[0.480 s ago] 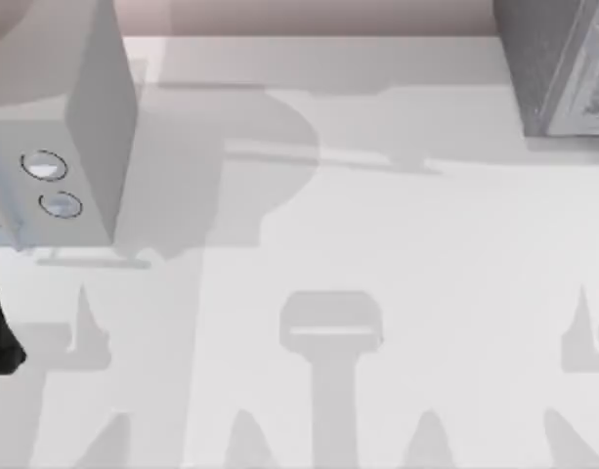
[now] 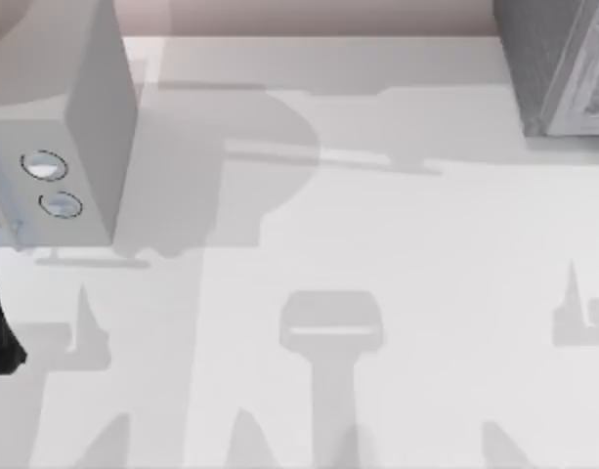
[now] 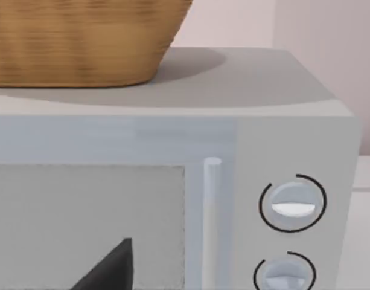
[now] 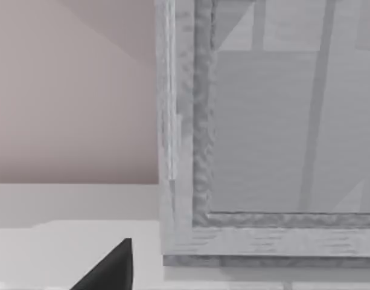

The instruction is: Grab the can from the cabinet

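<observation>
The left gripper (image 3: 106,266) faces the microwave (image 3: 245,139) door, level with it; the right gripper (image 4: 106,266) faces the cabinet (image 4: 263,151) frame. Neither's opening is discernible.

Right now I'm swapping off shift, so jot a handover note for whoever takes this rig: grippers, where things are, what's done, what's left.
Left gripper: one dark fingertip shows in its wrist view, facing the microwave, which carries a wicker basket on top.
Right gripper: one dark fingertip shows in its wrist view, facing the grey cabinet at the table's far right.
Open or shut can't be told for either.
Can: not visible from here; cabinet front looks closed.
Done: nothing grasped.
Left: probably open the cabinet, find the can, grab it.
</observation>
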Robot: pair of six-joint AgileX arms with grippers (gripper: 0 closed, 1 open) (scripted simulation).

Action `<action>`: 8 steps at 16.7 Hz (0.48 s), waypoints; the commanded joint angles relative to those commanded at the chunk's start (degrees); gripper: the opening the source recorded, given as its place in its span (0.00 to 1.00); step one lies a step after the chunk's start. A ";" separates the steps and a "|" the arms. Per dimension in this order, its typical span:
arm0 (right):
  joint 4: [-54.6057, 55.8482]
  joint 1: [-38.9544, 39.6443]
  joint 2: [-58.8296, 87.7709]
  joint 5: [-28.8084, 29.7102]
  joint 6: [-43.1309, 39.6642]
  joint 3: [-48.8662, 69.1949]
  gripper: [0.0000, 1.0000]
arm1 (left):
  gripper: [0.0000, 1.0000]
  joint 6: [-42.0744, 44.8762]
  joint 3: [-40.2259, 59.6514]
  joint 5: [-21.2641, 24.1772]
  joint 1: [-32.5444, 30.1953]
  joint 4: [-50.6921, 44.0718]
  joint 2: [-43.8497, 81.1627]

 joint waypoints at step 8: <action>-9.79 3.96 30.42 4.69 0.22 38.90 1.00 | 1.00 0.00 0.00 0.00 0.00 0.00 0.00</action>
